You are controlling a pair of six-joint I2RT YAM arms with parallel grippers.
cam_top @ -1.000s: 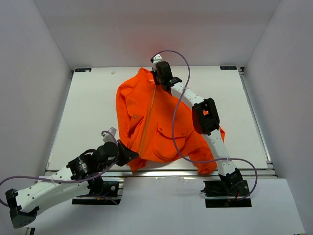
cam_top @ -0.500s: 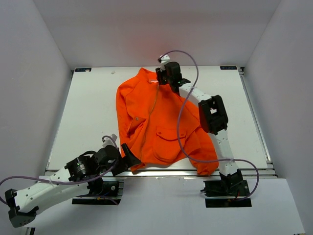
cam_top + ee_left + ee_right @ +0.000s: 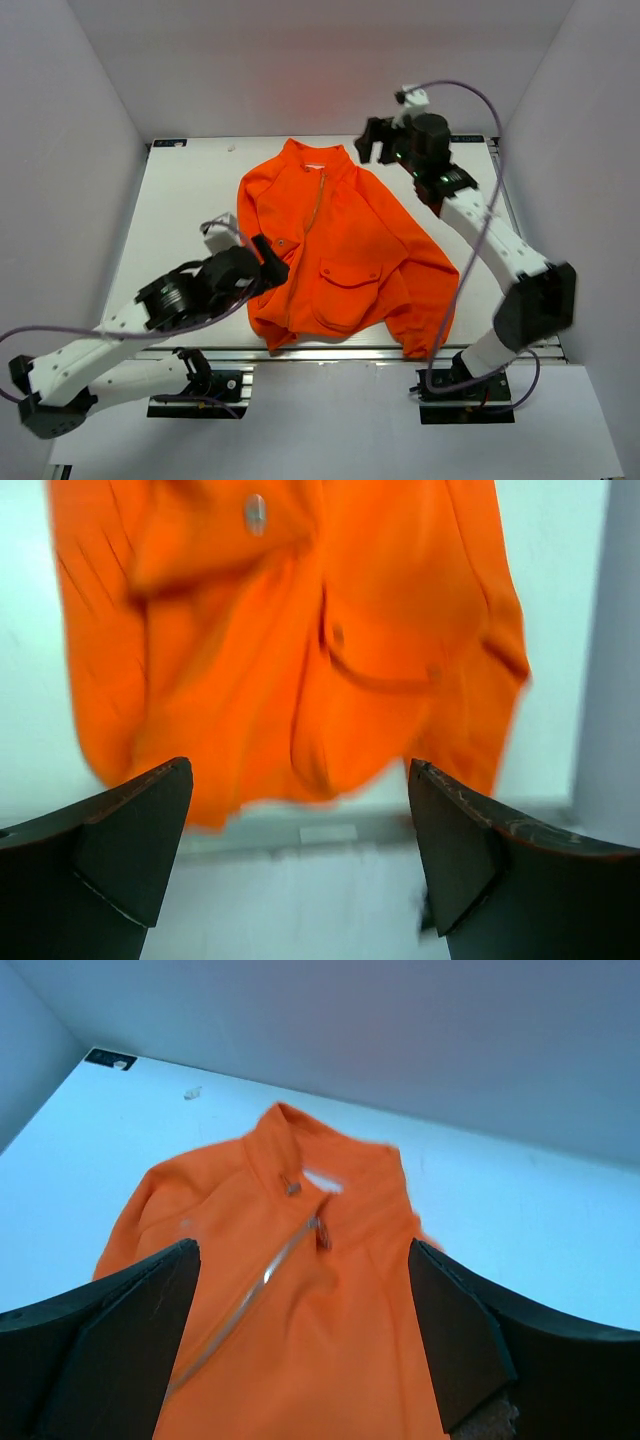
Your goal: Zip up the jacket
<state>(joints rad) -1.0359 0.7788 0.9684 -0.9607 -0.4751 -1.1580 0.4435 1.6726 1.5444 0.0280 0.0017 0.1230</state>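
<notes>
The jacket (image 3: 345,250) lies spread front-up on the white counter (image 3: 180,220). It is bright orange, with its collar (image 3: 315,155) at the end away from the arm bases and its hem toward them. On the right arm's side a sleeve runs down beside the jacket's body, and its cuff (image 3: 425,340) ends a little past the hem. The other sleeve lies folded along the opposite side. A zipper (image 3: 316,200) runs down the front from the collar. In the right wrist view it shows as a thin silvery line (image 3: 240,1305) with a small metal pull (image 3: 322,1232) just below the collar. Blur hides whether the teeth are joined along the whole length. Low on the jacket's front sits a flap pocket (image 3: 345,275), and a snap (image 3: 283,242) shows nearer the left arm's side.

The left gripper (image 3: 268,262) hovers over the jacket's lower edge on the left arm's side. Its fingers (image 3: 130,830) stand wide apart with nothing between them, and the left wrist view looks past them at the blurred orange front (image 3: 300,630) and the pocket flap.

The right gripper (image 3: 378,148) hangs off to the right of the collar, raised and clear of the fabric. Its fingers (image 3: 120,1330) are spread wide and hold nothing, and the collar and upper front of the jacket (image 3: 330,1300) show between them. A purple cable (image 3: 470,95) loops over that arm.
</notes>
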